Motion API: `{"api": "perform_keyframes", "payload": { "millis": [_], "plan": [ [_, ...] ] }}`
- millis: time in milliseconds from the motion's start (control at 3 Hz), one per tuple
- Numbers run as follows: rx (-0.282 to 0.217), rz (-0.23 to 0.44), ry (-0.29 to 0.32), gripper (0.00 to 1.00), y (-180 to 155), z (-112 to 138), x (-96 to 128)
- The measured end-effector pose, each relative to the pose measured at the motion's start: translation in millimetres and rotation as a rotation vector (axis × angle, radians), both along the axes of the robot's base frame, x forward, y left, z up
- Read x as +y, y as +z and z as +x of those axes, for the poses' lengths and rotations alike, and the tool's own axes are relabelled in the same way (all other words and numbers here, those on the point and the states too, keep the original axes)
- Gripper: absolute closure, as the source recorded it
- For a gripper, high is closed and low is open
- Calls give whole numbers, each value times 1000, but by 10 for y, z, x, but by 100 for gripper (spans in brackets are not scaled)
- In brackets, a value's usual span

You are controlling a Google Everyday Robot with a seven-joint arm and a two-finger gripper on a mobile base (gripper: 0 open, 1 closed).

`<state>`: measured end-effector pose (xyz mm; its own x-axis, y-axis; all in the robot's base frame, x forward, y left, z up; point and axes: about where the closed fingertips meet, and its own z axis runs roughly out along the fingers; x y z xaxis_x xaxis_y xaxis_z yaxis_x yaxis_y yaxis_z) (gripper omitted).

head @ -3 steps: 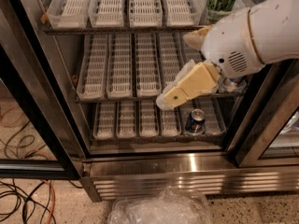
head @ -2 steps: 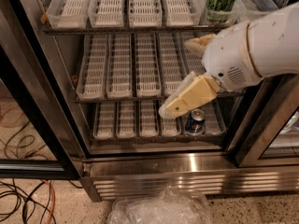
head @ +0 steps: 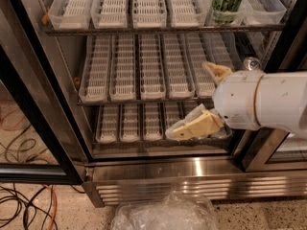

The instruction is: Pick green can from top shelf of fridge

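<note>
Fridge [head: 192, 169], seen from the front. Top shelf [head: 158, 29]: green can [head: 228, 3] upright in a tray right of centre, with trays [head: 148, 6] on both sides. Middle rack [head: 144, 101]: second can [head: 250, 63] far right, behind the arm [head: 268, 102]. Hand [head: 189, 99] before the lower racks, right of centre, well below the green can. Floor: plastic bag [head: 163, 215] before the fridge base, cables [head: 21, 202] left.
</note>
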<state>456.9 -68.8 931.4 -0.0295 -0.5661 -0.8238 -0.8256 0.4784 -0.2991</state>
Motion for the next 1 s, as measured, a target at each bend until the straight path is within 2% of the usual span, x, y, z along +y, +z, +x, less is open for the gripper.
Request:
{"api": "perform_keyframes", "payload": {
  "millis": [333,667,1000],
  "plan": [
    [-76,63,-108,0,-168,2,-37],
    [-143,82,-149,0,1,10,-15],
    [-143,82,-149,0,2,10,-15]
  ]
}}
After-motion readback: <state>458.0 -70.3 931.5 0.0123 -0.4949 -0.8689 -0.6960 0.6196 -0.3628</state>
